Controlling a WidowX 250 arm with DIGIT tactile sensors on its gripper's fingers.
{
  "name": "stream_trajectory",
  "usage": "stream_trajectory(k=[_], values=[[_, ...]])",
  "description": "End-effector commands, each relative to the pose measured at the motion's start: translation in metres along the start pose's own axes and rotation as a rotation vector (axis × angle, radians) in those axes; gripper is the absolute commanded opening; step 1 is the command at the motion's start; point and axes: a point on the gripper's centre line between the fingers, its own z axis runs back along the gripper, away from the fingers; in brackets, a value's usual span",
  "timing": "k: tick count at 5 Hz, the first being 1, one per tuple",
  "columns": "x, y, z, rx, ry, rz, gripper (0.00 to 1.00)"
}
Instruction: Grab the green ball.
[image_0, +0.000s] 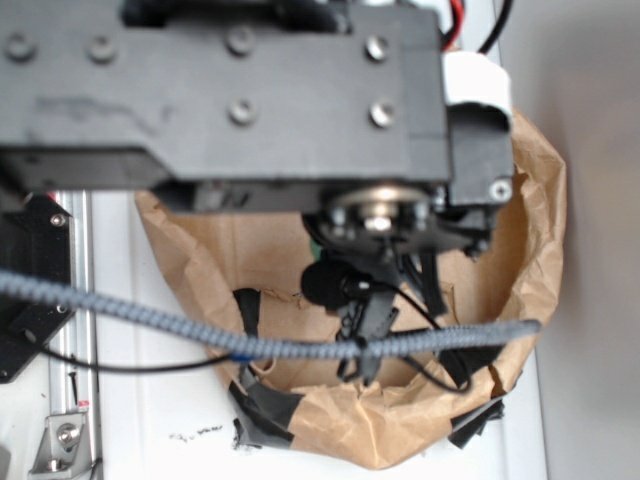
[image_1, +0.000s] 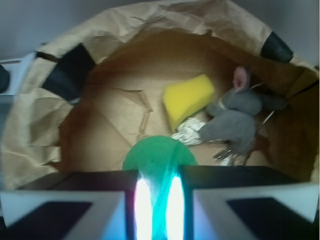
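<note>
The green ball (image_1: 159, 152) sits low in the wrist view, on the floor of a brown paper bag (image_1: 115, 30). My gripper (image_1: 157, 176) is shut on it: both glowing pads (image_1: 143, 200) press its sides and its top bulges out above the jaws. In the exterior view the gripper (image_0: 365, 335) reaches down inside the bag (image_0: 530, 260). The arm hides the ball there.
A yellow sponge wedge (image_1: 187, 97) lies just beyond the ball, with a crumpled silvery scrap (image_1: 187, 132) and a grey toy mouse (image_1: 235, 120) to its right. Black-taped bag walls surround everything. A braided grey cable (image_0: 150, 320) crosses in front of the bag.
</note>
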Motion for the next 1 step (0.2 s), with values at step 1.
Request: stream_trajectory(k=[1], values=[[-0.0094, 0.0107, 0.0146, -0.006, -0.064, 0.133, 0.0]])
